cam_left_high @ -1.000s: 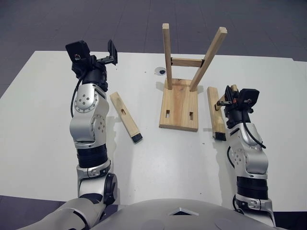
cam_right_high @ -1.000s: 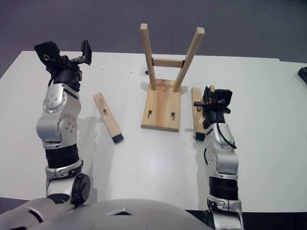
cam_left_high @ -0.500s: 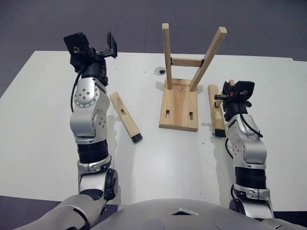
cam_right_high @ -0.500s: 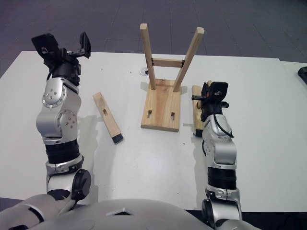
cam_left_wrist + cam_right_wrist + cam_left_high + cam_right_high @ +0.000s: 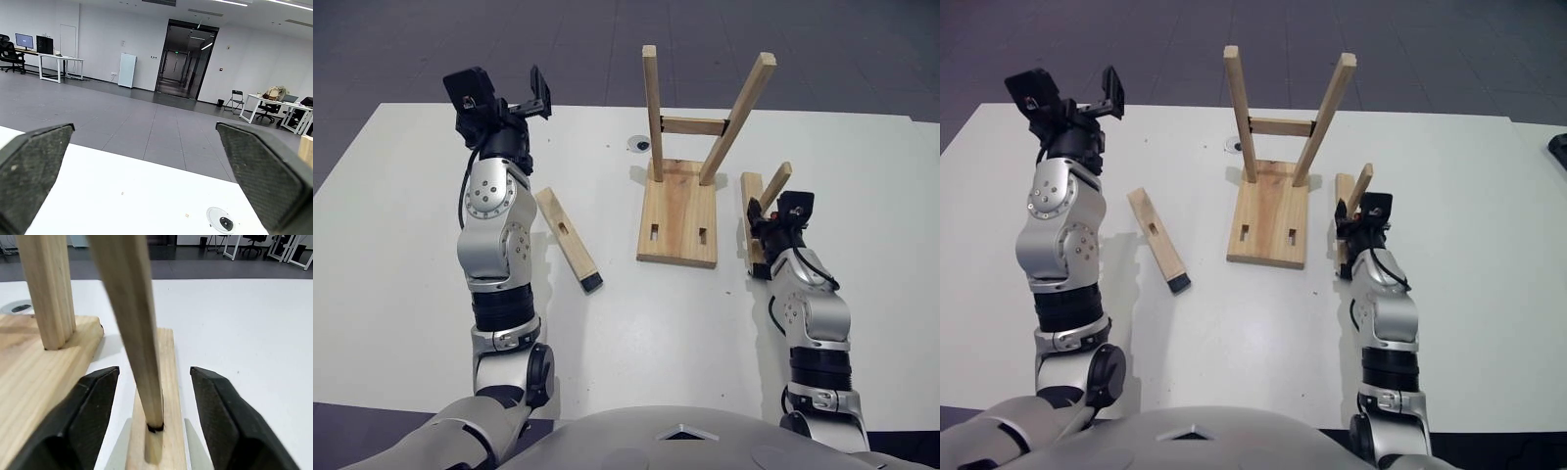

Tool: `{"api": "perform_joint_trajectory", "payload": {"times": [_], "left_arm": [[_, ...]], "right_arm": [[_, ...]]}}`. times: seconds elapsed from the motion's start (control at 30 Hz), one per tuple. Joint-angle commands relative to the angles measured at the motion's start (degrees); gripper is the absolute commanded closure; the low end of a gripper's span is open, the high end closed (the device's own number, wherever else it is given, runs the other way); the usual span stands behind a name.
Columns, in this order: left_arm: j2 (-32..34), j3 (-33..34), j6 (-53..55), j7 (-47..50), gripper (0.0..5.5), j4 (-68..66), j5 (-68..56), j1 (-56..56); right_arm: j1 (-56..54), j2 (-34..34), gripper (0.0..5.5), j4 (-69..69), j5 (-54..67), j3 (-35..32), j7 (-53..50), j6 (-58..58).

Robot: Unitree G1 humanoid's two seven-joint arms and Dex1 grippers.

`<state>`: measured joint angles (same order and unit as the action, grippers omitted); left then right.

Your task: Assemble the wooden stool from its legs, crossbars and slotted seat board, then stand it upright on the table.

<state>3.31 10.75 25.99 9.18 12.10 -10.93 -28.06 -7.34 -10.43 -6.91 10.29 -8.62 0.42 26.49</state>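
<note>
- Fingers of right gripper point(image 5: 154, 369) stood open astride the loose leg point(image 5: 747, 196) and crossbar point(image 5: 776, 183), letting go of them.
- Left gripper point(image 5: 144, 126) gaped wide, raised clear of the counter point(image 5: 391, 245).

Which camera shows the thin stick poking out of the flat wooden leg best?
The right wrist view: the thin wooden crossbar stands close up, its end sitting in the slot of the flat wooden leg. Both eye views show it small, slanting up from that leg. The left wrist view faces the room instead.
</note>
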Motion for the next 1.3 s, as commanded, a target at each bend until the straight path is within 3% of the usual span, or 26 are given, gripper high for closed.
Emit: {"api": "perform_joint_trajectory", "payload": {"times": [0.03, 0.23, 0.43, 0.6, 0.93, 1.07, 1.2, 1.3], "left_arm": [[0.1, 0.06, -0.35, -0.07, 0.1, -0.47, 0.34, -1.27], [0.04, 0.18, -0.97, 0.06, 0.1, -1.08, 0.41, -1.63], [-0.35, 0.08, -1.91, 0.3, 0.1, -2.03, 0.5, -2.02], [-0.47, 0.0, -2.45, 0.38, 0.1, -2.69, 0.55, -2.47], [-0.5, -0.08, -2.04, 0.63, 0.1, -2.1, 0.57, -2.28], [-0.91, -0.64, -1.95, 0.64, 0.1, -1.97, 0.62, -2.05], [-0.45, -0.6, -1.34, 0.34, 0.1, -1.83, 0.58, -1.58], [-0.1, -0.29, -0.85, 0.32, 0.1, -1.52, 0.69, -0.21]], "right_arm": [[-4.0, -1.87, 2.09, -3.47, 0.03, -1.53, 0.52, 0.28], [-12.24, -3.9, 1.1, -6.01, 1.19, -3.31, 1.41, 0.7], [-22.48, -5.04, 0.14, 3.84, 0.33, -4.4, 1.6, -2.95], [-26.24, -5.63, 0.11, 11.45, -0.57, -4.68, 1.97, -6.97], [-41.03, -7.34, 0.11, 12.82, 1.8, -6.27, 2.81, -12.3], [-33.55, -5.74, 0.11, 14.87, -1.35, -3.21, 1.82, -9.95], [-16.9, -4.14, 0.11, 13.42, -4.52, 0.44, 1.12, -3.64], [-13.93, -3.38, 0.11, 14.64, -5.51, 0.89, 0.58, -3.39]]}}
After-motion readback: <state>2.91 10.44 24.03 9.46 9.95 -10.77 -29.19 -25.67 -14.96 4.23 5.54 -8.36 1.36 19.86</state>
